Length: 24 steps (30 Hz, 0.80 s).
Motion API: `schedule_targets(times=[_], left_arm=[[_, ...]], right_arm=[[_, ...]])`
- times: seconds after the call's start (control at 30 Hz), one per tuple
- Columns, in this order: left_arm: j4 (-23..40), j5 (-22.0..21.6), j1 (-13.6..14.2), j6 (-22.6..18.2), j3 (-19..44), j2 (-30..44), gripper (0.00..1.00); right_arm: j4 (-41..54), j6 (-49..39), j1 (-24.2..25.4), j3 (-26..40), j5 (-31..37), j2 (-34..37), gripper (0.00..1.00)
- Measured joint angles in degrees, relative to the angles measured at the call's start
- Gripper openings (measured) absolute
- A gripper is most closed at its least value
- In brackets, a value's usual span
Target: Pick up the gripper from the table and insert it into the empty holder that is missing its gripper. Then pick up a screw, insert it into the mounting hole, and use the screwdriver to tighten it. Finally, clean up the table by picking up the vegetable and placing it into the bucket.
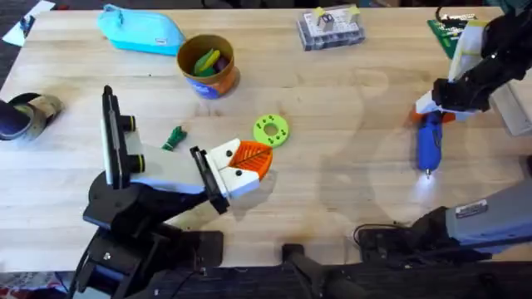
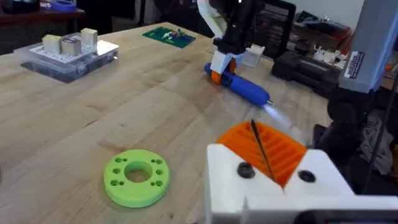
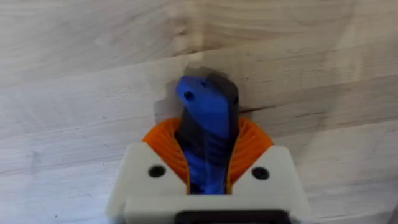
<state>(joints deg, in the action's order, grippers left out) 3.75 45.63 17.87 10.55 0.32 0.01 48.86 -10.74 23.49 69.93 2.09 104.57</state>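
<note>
The blue screwdriver (image 1: 428, 143) is over the right part of the table, and my right gripper (image 1: 438, 110) is shut on its back end. The right wrist view shows the orange pads (image 3: 249, 146) clamped on the blue body (image 3: 205, 118). The screwdriver's tip points toward the table's front edge, and a light glows on the wood there. At the table's middle, my left gripper (image 1: 249, 158) has its white holder (image 2: 273, 186) carrying the orange ribbed gripper (image 2: 283, 149), its pads together and empty. The dark-green vegetable (image 1: 173, 138) lies left of it. The tan bucket (image 1: 206, 65) stands farther back.
A green round disc (image 1: 271, 130) lies just beyond the left gripper. A light-blue pouch (image 1: 141, 30) sits at the back left, a clear box of small parts (image 1: 331, 27) at the back middle and a green circuit board (image 1: 447, 31) at the back right. Yellow-green items fill the bucket.
</note>
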Motion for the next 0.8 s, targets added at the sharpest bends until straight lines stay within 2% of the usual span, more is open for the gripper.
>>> schedule_targets(times=[0.2,0.8], left_arm=[[0.0,0.0,0.0,0.0,0.0,0.0,0.014],[0.0,0.0,0.0,0.02,0.0,0.0,0.014]], right_arm=[[1.74,0.61,0.0,0.02,-0.04,-2.03,0.226],[3.3,6.58,0.0,0.76,-0.42,-22.81,0.188]])
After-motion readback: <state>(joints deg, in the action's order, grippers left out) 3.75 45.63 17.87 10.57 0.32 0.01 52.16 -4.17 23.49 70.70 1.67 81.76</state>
